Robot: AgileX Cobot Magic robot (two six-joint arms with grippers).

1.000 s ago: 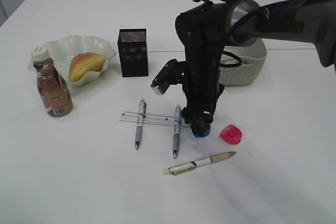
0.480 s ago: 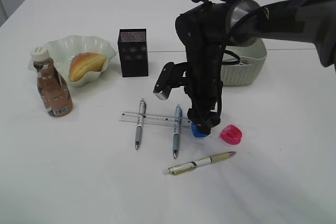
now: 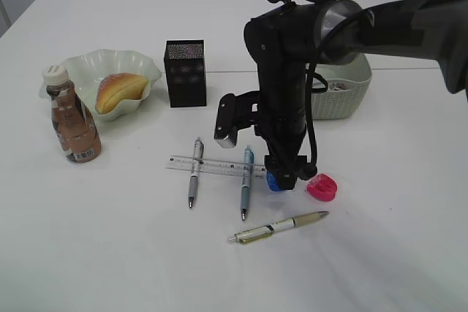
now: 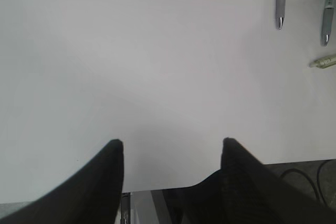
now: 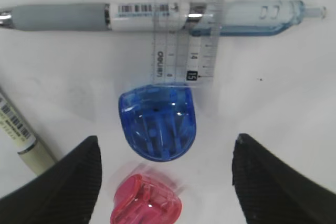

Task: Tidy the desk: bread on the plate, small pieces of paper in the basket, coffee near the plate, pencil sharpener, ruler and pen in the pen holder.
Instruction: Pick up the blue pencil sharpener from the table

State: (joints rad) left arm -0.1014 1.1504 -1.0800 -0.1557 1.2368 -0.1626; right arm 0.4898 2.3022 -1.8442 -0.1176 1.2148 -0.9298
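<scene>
Between the two dark, rounded fingers of the right hand (image 5: 165,153), spread wide and gripping nothing, sits a blue sharpener (image 5: 157,121): clear glossy plastic, dome-shaped, ribs visible inside. It lies on the white matte surface (image 3: 110,253), not touched by either finger. Just beside its rounded end, a pink sharpener (image 5: 146,200) of the same translucent plastic, same shape. The blue one's flat edge touches the end of a clear ruler (image 5: 189,24) with printed black marks. Ruler lies across a pen (image 5: 157,14) with a grey rubber grip, white barcode band and pale blue see-through barrel. At the lower left of the wrist view, part of a cream-coloured pen (image 5: 18,137) with a barcode label.

From outside: right arm, black and bulky, hangs straight down over the blue sharpener. Ruler also crosses a second grey-grip pen (image 3: 194,171) further left. Cream pen lies slanted nearer the camera. Behind, a black square pen holder (image 3: 185,72) with dotted pattern, upright. Left of it a wavy-rimmed pale plate (image 3: 80,67) holding a smooth golden bread roll (image 3: 117,90). Just beside the plate, a coffee bottle (image 3: 72,118), brown contents, white cap. Behind the arm, a pale woven-look basket (image 3: 344,93), partly hidden.

Left hand (image 4: 172,148): black tapered fingers spread apart over bare surface near its edge, nothing between them.
</scene>
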